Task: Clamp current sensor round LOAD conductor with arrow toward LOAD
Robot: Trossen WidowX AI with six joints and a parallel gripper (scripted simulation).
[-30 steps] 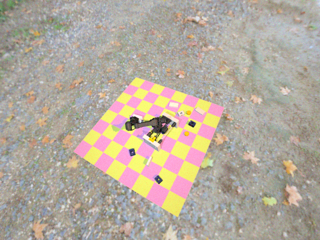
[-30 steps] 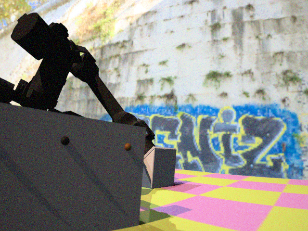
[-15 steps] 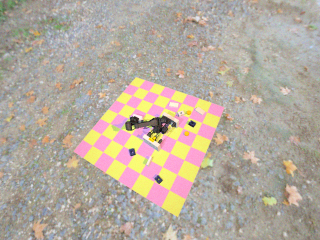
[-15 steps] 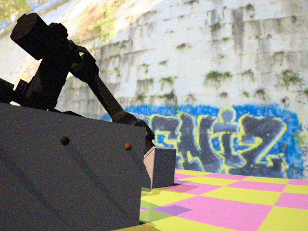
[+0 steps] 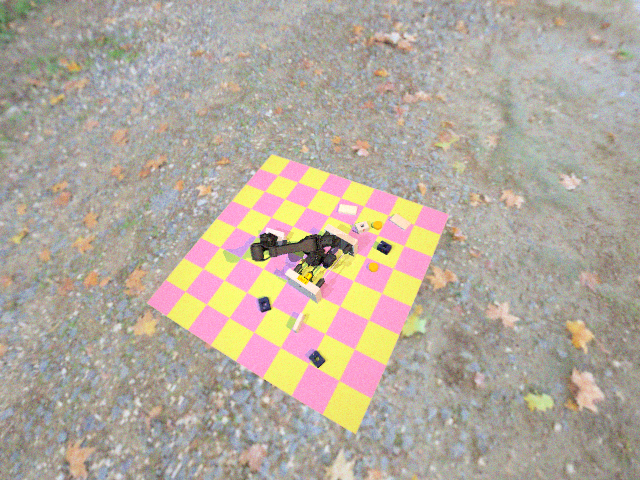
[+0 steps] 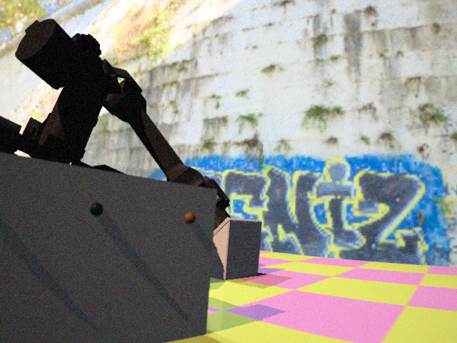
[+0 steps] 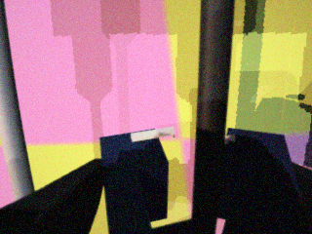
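Note:
My gripper (image 5: 309,275) (image 7: 182,182) is low between two upright supports and is shut on a dark navy split-core sensor (image 7: 134,182), with a finger on each outer side. The sensor's two halves stand on either side of a dark conductor (image 7: 214,68), with a gap between them in the wrist view. A whitish strip lies on the left half's upper edge. A second, greyer conductor (image 7: 11,104) runs at the far left of the wrist view. The arrow and the LOAD marker cannot be made out. The exterior view hides the fingertips behind a support.
The near support (image 5: 305,288) (image 6: 111,266) and the far support (image 5: 343,238) (image 6: 243,249) carry the conductors. Dark blocks (image 5: 264,304) (image 5: 316,358) (image 5: 383,247), orange discs (image 5: 377,225) (image 5: 373,267) and pale pieces (image 5: 347,209) (image 5: 399,222) lie on the chequered mat (image 5: 356,403).

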